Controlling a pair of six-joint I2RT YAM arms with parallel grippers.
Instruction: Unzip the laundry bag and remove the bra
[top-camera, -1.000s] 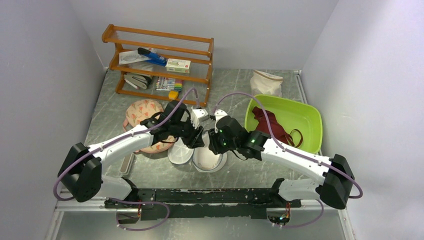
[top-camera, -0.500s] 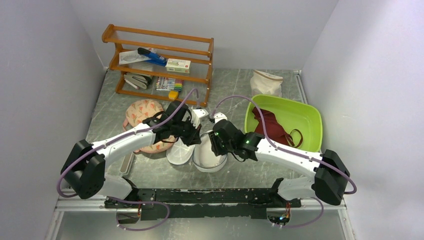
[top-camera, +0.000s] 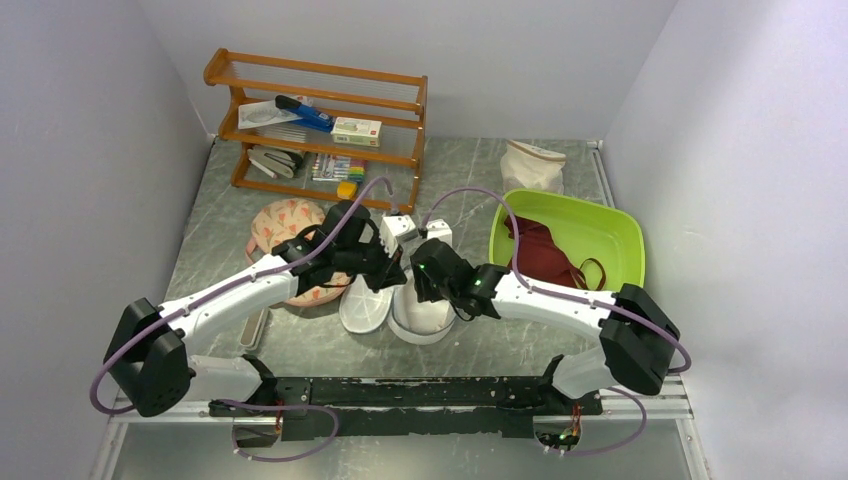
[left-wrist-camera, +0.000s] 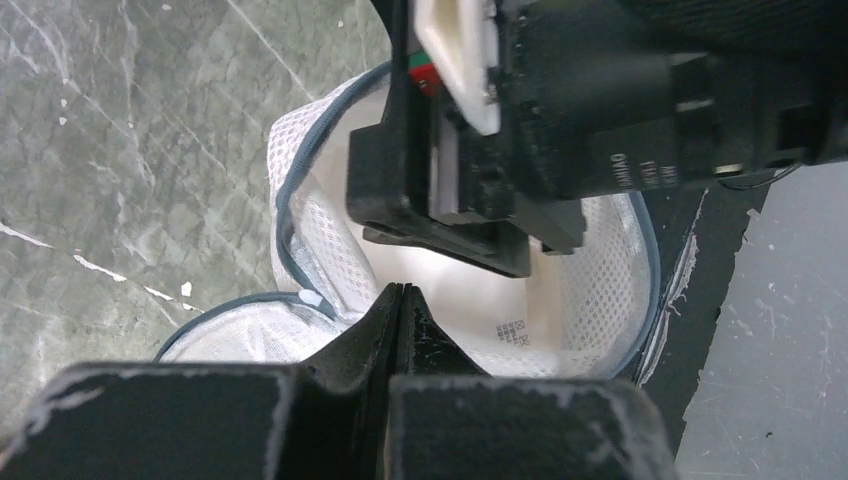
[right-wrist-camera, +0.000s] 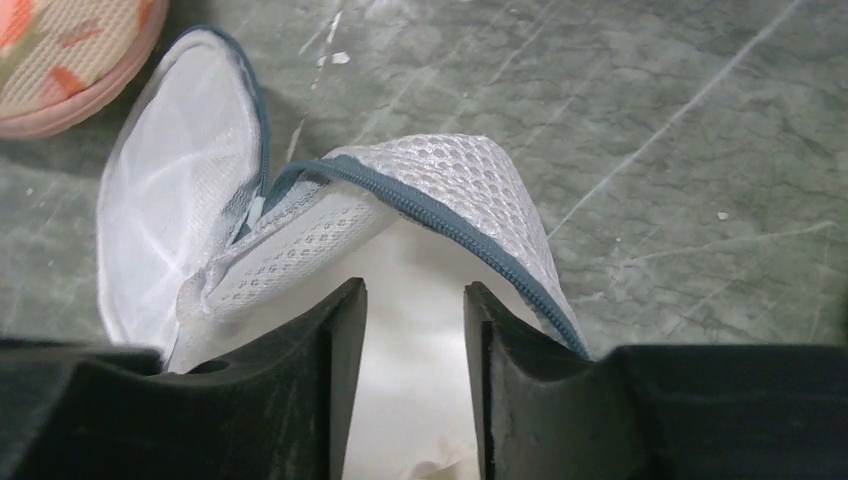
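The laundry bag (top-camera: 362, 308) lies open on the bench (top-camera: 460, 160) at frame centre. My left jaws are pressed together over its mesh, my right jaws apart above it. A dark red cloth item lies in the green tub (top-camera: 615, 240), at right.

Got both arms stretched forward, meeting right over the laundry bag (top-camera: 425, 322), wrists almost touching. Got the left gripper (left-wrist-camera: 400, 295) pinched fully closed just above where the bag's halves meet, and the right gripper (right-wrist-camera: 411, 300) parted a little, pointing down into the open half.
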